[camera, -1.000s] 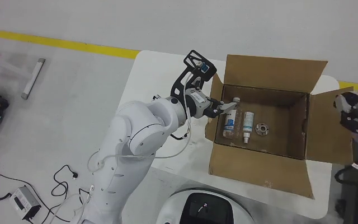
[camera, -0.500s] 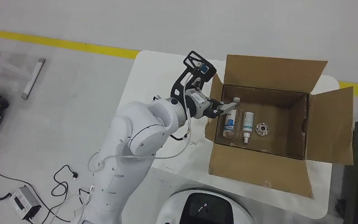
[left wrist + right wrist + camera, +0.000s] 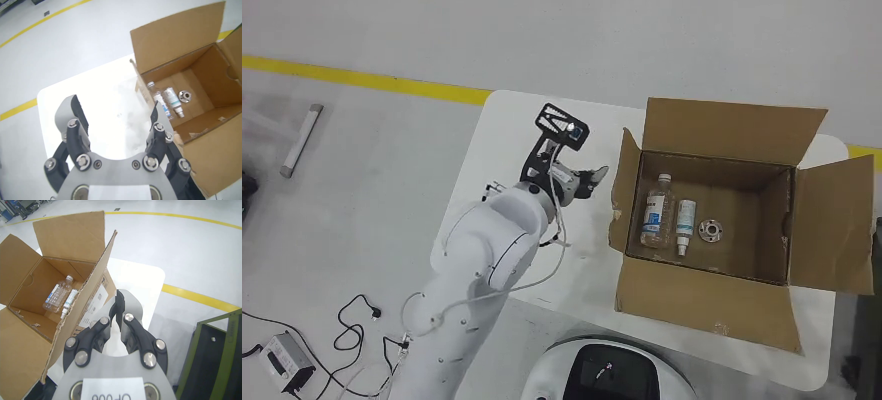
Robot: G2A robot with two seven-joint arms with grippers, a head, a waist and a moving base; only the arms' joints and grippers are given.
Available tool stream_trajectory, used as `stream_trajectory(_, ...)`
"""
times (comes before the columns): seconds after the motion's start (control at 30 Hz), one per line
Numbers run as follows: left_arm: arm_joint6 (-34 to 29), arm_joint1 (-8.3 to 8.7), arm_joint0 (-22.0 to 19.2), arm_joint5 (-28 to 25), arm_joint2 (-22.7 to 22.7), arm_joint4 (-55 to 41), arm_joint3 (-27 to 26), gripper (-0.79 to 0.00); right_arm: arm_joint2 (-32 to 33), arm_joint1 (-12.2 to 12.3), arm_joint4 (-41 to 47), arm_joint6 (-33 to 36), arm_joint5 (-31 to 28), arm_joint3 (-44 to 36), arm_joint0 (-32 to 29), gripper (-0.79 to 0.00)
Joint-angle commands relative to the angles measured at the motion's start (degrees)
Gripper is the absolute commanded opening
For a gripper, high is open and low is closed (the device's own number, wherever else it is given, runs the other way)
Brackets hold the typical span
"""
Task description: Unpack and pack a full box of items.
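Top view: lying flat on the floor of the open cardboard box (image 3: 702,300), a clear water bottle (image 3: 653,212), cap toward the far wall, close to the wall nearest the left arm. Likely light, thin-walled and springy, smooth enough to roll; best taken across the labelled middle, not at the cap. Just beside it a small white spray bottle (image 3: 684,224), then a metal flange (image 3: 709,231), small and probably dense. Well apart from all three, outside the box over the white table (image 3: 592,260), the left gripper (image 3: 594,180), fingers spread wide, nothing between them. Outside the box's right flap, the right gripper (image 3: 117,306), fingers pressed together, empty.
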Motion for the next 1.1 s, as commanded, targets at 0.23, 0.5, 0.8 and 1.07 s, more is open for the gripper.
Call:
stream_trajectory(0.23, 1.6, 0.00, 2.3, 2.4, -0.7, -1.6, 4.9, -0.785, -5.6, 0.2, 0.3, 0.1, 0.1, -2.4, 0.7, -0.785)
stream_trajectory(0.5, 3.9, -0.18, 1.3, -0.1, 0.6, -5.0, 7.3, -0.785, -10.9, 0.6, -3.3, 1.9, -0.4, -4.7, 2.2, -0.785)
stream_trajectory(0.8, 5.6, -0.53, -1.2, -5.9, 3.5, -10.8, 8.8, -0.785, -18.0, 1.2, -9.4, 5.8, 1.4, -3.6, 5.7, -0.785)
stream_trajectory(1.07, 6.9, -1.28, -4.6, -8.6, 7.2, -16.2, 10.9, -0.785, -18.9, 1.5, -9.0, 6.3, 1.8, -3.4, 7.0, -0.785)
